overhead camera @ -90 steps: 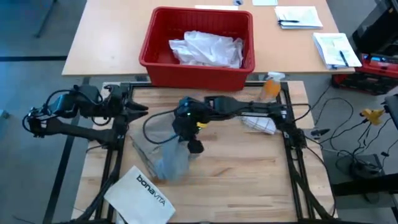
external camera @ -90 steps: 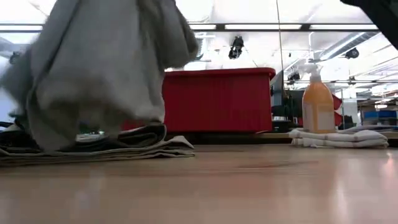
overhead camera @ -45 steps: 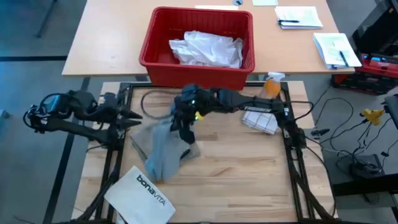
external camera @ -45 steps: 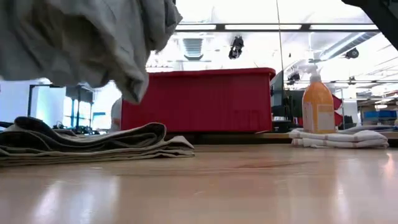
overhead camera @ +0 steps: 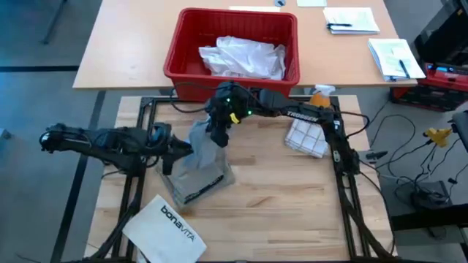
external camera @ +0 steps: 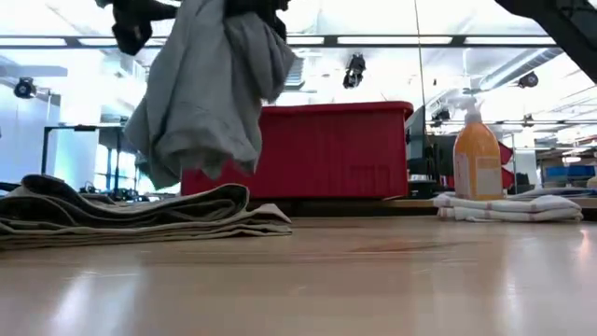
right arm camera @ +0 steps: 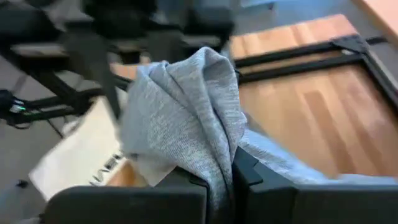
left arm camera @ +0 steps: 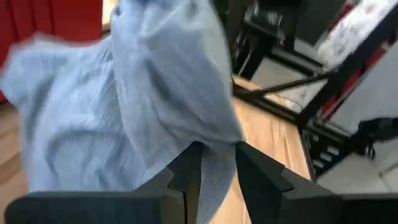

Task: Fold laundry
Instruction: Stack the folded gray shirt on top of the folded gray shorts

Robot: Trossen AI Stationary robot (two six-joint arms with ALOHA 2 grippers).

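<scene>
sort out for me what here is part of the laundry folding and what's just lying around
Part of the job:
- grey T-shirt, held up by the right gripper
- folded khaki piece on the table
- left gripper, at the shirt's hem

Lying about:
- bonavita bag
- white plastic in the red bin
- spray bottle
- checked cloth

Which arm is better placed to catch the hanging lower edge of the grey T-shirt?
Probably the left: its gripper is open right at the grey T-shirt, whose top the right gripper already grips.
</scene>
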